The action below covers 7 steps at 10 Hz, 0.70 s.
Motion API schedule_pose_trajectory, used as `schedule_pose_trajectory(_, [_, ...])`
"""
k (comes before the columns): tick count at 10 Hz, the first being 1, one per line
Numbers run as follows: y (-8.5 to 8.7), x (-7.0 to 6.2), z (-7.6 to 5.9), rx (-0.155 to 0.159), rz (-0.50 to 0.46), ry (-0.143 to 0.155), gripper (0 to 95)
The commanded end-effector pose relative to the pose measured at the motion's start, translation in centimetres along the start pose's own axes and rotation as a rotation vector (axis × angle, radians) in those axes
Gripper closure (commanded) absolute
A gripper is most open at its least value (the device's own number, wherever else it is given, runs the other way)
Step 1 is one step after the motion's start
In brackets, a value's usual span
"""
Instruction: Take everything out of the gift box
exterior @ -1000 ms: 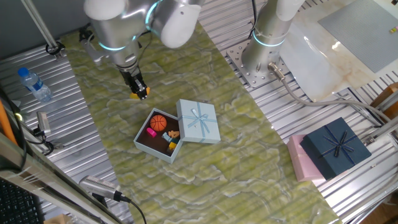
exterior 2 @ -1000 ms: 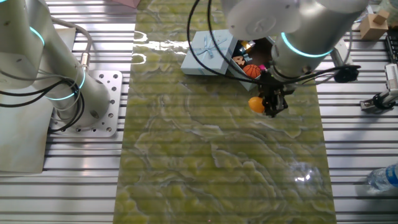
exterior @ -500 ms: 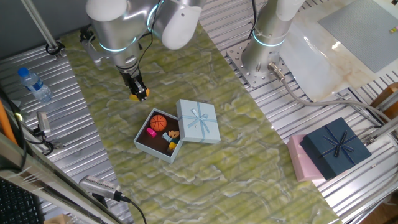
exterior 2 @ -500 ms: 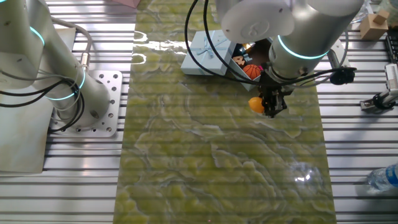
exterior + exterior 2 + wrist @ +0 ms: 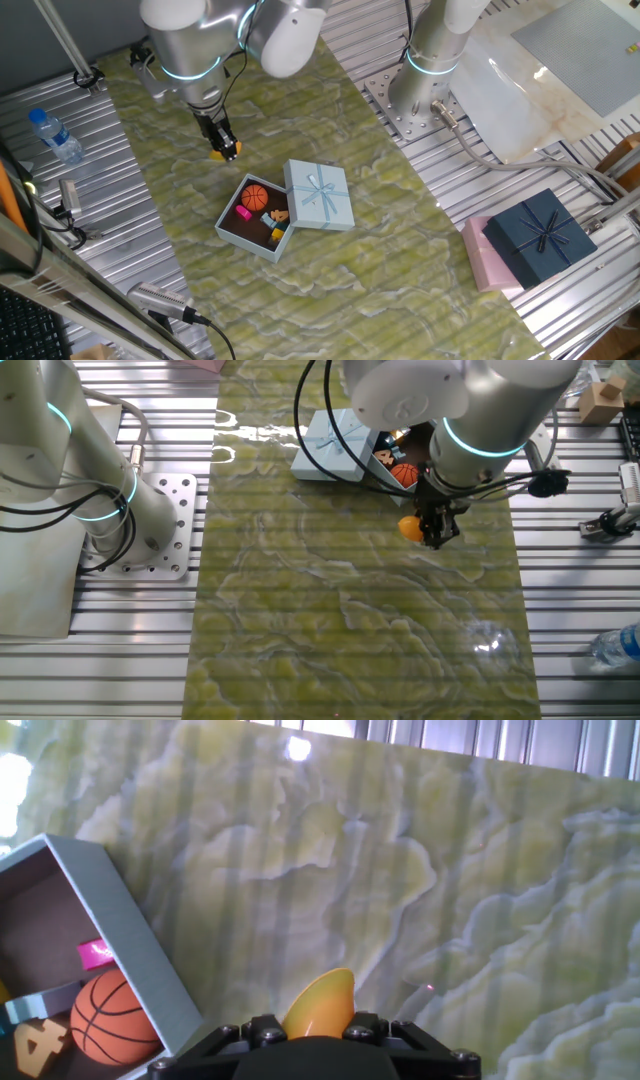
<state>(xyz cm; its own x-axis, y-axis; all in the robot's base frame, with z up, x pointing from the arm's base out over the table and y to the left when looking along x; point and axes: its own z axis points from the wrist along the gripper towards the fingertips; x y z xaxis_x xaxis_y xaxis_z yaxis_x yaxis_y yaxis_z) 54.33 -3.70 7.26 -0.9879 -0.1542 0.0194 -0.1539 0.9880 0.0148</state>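
Arm (image 5: 185,45) vertical, jaws gripping mango (image 5: 410,527).

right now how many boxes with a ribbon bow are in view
2: the pale-blue lid leaning on the open gift box, and the dark navy box on the metal table's edge.

Silver arm (image 5: 200,30), cyan ring, black claw (image 5: 222,143).

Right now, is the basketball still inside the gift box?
Yes, the basketball sits in the open gift box, beside its lid.
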Motion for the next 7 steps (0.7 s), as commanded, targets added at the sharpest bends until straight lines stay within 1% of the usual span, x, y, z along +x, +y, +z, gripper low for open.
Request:
schedule_pose_trajectory(1, [-0.05, 0.08, 0.07, -0.015, -0.008, -0.004, 57.0])
schedule_pose_trajectory(2, [-0.15, 0.16, 0.17, -0.017, -0.019, -0.007, 38.0])
schedule_pose_trajectory(7, [-0.25, 0.21, 0.26, -0.015, -0.027, -0.009, 38.0])
